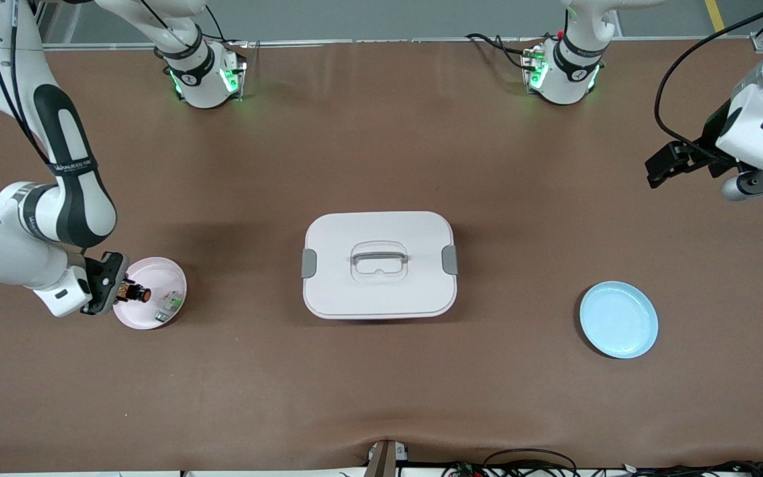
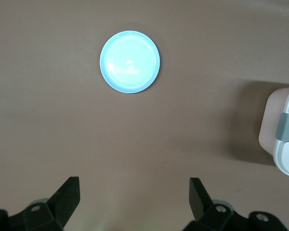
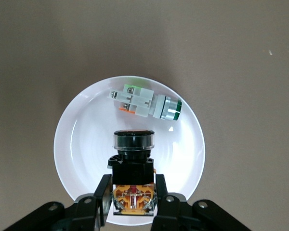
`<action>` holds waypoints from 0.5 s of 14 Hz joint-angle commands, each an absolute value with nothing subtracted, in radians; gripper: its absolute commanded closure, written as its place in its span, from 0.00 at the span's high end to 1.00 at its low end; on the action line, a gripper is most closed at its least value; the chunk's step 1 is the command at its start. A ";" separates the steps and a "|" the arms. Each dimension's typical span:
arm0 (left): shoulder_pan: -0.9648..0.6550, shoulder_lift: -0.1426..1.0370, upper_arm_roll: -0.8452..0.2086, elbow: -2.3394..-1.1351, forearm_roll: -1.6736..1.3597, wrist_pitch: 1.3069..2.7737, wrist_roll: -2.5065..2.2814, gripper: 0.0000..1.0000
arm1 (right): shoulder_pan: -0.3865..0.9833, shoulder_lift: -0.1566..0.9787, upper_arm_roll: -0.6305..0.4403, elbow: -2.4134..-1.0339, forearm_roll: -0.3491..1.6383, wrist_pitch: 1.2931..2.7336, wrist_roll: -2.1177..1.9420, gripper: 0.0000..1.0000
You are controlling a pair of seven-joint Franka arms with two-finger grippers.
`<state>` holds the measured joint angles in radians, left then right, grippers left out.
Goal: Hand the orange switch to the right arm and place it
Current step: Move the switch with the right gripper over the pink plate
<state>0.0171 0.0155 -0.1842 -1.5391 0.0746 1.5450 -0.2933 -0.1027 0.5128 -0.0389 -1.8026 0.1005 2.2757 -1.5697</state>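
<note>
Right now, the orange switch (image 3: 133, 169) is clamped between the fingers of the right gripper (image 3: 133, 199), and it is held just over the pink plate (image 1: 171, 275). On that same plate, a small white-and-green part (image 3: 143, 103) is seen lying beside the switch, and the two are not touching. The black body of the switch is pinched from both sides, and its round cap is pointed toward the white-and-green part.

The pink plate is taken as the landmark. It is set on the brown counter (image 1: 381, 391) at the right arm's end. A white box with a lid (image 1: 379, 264) and a grey handle is found in the middle of the counter, well apart from the pink plate. A blue plate (image 1: 618, 319) is set even more toward the left arm's end, and a bit nearer to the front camera than the pink plate.

The left gripper (image 2: 135, 195) is held up in the air over the bare counter at the left arm's end, near the blue plate, with its fingers spread wide apart and nothing held between them. The left arm is drawing back toward its own end.
</note>
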 commanded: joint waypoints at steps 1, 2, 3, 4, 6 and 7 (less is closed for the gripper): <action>0.018 -0.087 -0.137 -1.666 0.035 1.612 -0.204 1.00 | -0.141 0.546 -0.021 -1.790 0.143 2.284 -1.652 0.00; 0.034 -0.089 -0.143 -1.663 0.032 1.612 -0.206 1.00 | -0.143 0.552 -0.021 -1.789 0.147 2.284 -1.661 0.00; 0.041 -0.087 -0.146 -1.657 0.032 1.609 -0.204 1.00 | -0.144 0.561 -0.021 -1.787 0.147 2.286 -1.664 0.00; 0.043 -0.083 -0.144 -1.646 0.029 1.608 -0.201 1.00 | -0.146 0.569 -0.021 -1.787 0.149 2.286 -1.666 0.00; 0.046 -0.066 -0.143 -1.612 0.032 1.589 -0.192 1.00 | -0.146 0.584 -0.021 -1.787 0.147 2.284 -1.667 0.01; 0.046 -0.055 -0.141 -1.596 0.029 1.580 -0.175 1.00 | -0.146 0.589 -0.021 -1.787 0.147 2.284 -1.667 0.01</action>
